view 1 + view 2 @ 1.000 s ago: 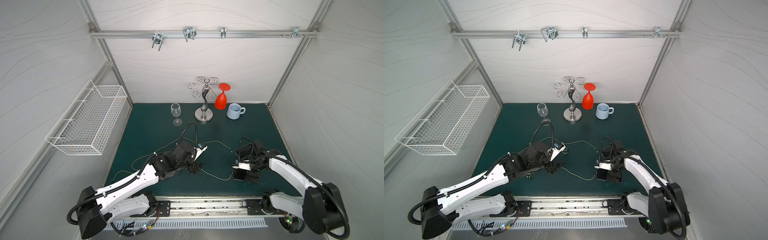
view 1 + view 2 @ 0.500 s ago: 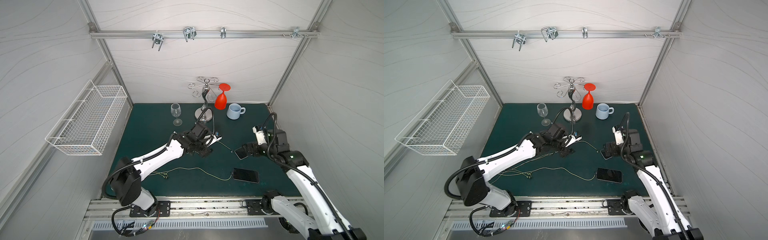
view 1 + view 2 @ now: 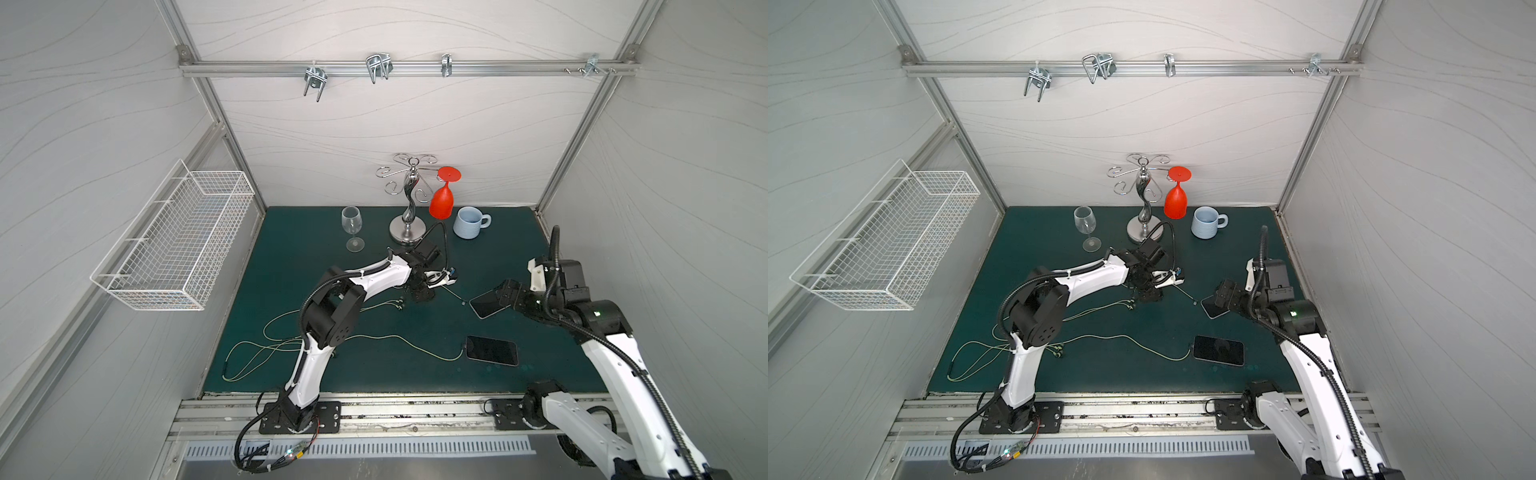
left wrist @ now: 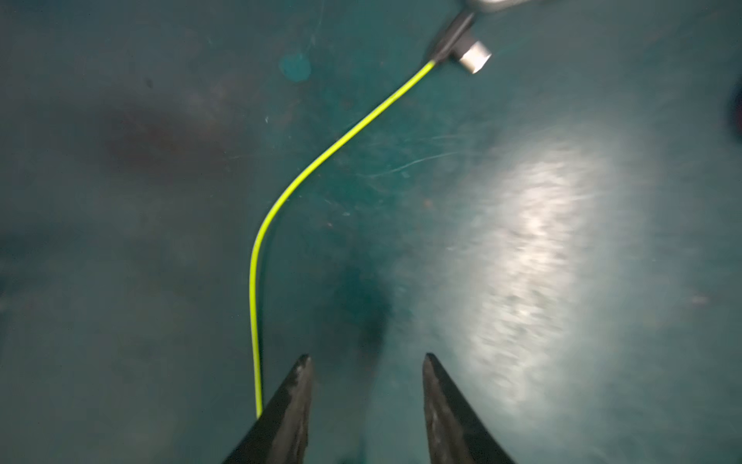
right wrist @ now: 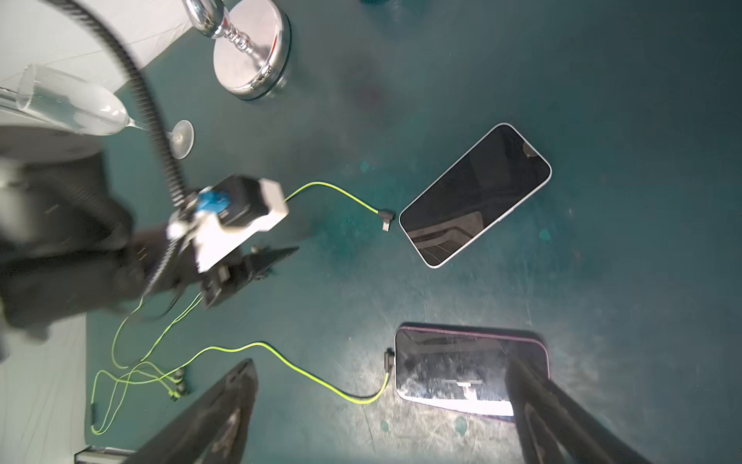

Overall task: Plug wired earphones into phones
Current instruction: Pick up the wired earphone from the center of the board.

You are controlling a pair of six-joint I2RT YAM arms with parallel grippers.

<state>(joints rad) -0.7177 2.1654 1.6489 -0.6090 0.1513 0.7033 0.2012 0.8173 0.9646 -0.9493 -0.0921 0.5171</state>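
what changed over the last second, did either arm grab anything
The right gripper rose from over the near phone and swung back over the far phone, open. The left gripper reached farther back along the loose earphone cable, jaws apart, nothing gripped. Both phones, the plugged-in cable and the loose plug stayed put.
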